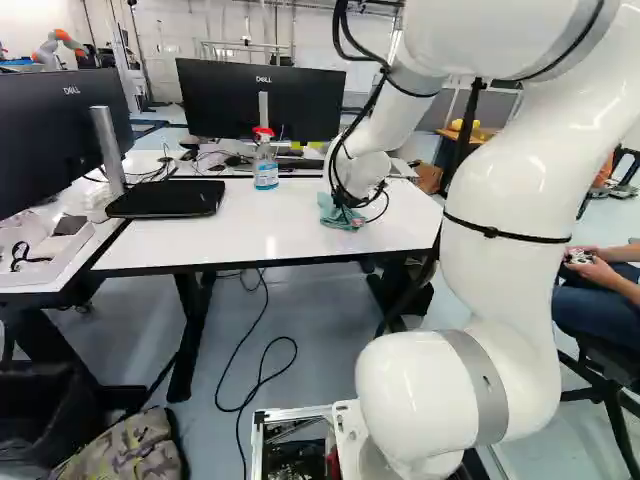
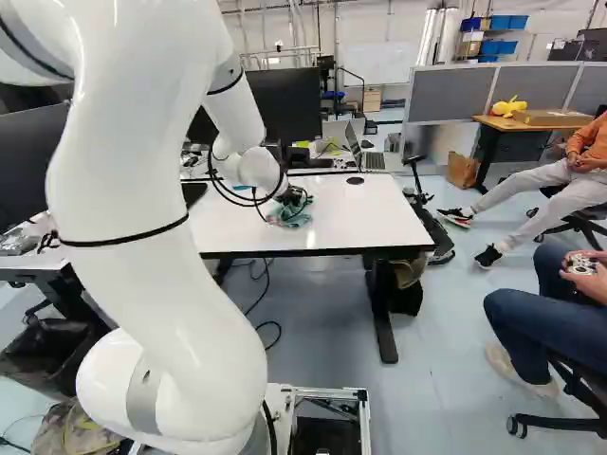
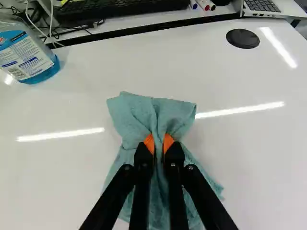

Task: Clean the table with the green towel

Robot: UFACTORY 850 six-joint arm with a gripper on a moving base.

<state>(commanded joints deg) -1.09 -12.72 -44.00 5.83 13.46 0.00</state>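
Black fingers with orange pads (image 3: 149, 143) clench the bunched blue-green cloth towel (image 3: 132, 115) on the glossy white table (image 3: 67, 177), right of the red-topped clear plastic bottle (image 1: 265, 168), so grasping is done, but how much wiping remains I cannot tell.

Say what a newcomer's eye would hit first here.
Probably the big white arm, looming at the right of the left base view. Next, the green towel, pinched between the jaws' orange pads over the white table. Then the red-topped bottle of blue liquid, left of the towel in the left base view.
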